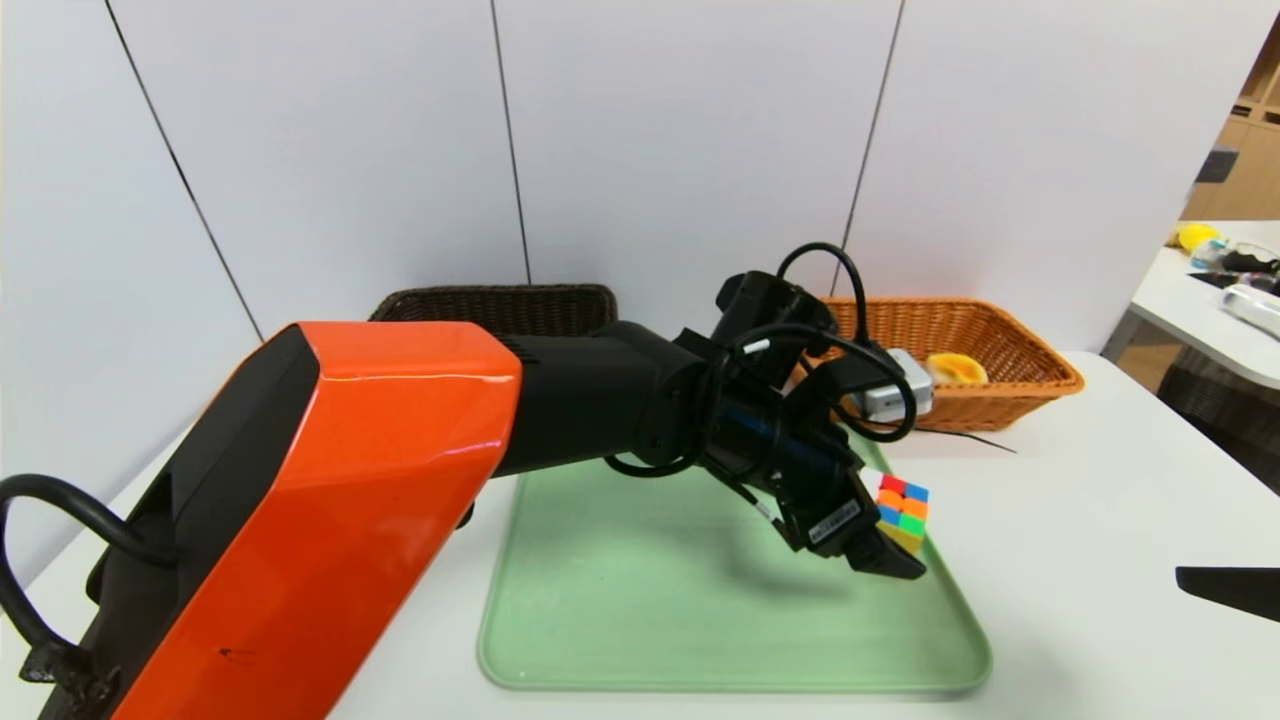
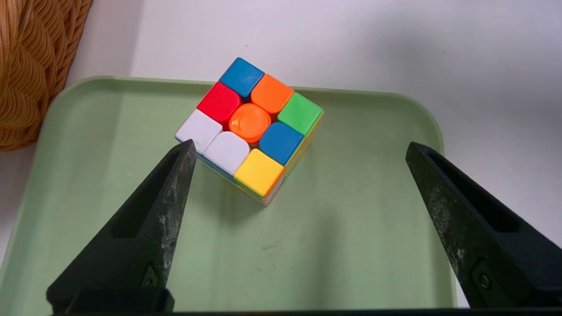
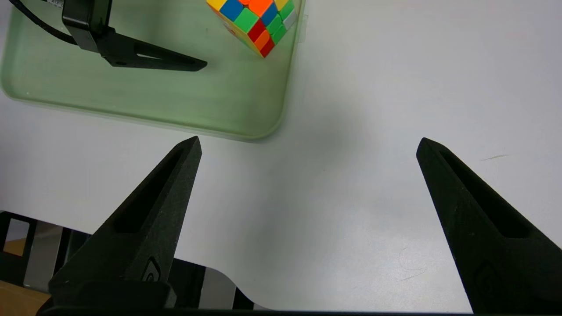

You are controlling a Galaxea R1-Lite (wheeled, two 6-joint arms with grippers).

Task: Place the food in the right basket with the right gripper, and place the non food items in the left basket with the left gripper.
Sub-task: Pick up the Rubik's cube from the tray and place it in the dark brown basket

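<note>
The multicoloured puzzle cube point(image 1: 903, 508) point(image 2: 250, 128) point(image 3: 254, 19) sits near the middle of the right edge of the green tray point(image 1: 650, 600). My left gripper point(image 1: 890, 555) point(image 2: 300, 147) hovers low over the tray just short of the cube, open and empty. The cube lies ahead of its fingertips, close to one finger point(image 2: 153, 206). The food point(image 1: 955, 368), a yellow-topped piece, lies inside the orange-brown right basket point(image 1: 1010, 345). The dark left basket point(image 1: 500, 300) stands at the back, partly hidden by my left arm. My right gripper point(image 1: 1225, 590) point(image 3: 309, 145) hangs open and empty over the bare table at the right.
The white table point(image 1: 1080, 520) spreads right of the tray, and its front edge point(image 3: 206, 267) shows under my right gripper. The orange basket's wall point(image 2: 26, 66) stands just beyond the tray's corner. Another table with clutter point(image 1: 1225, 270) is at the far right.
</note>
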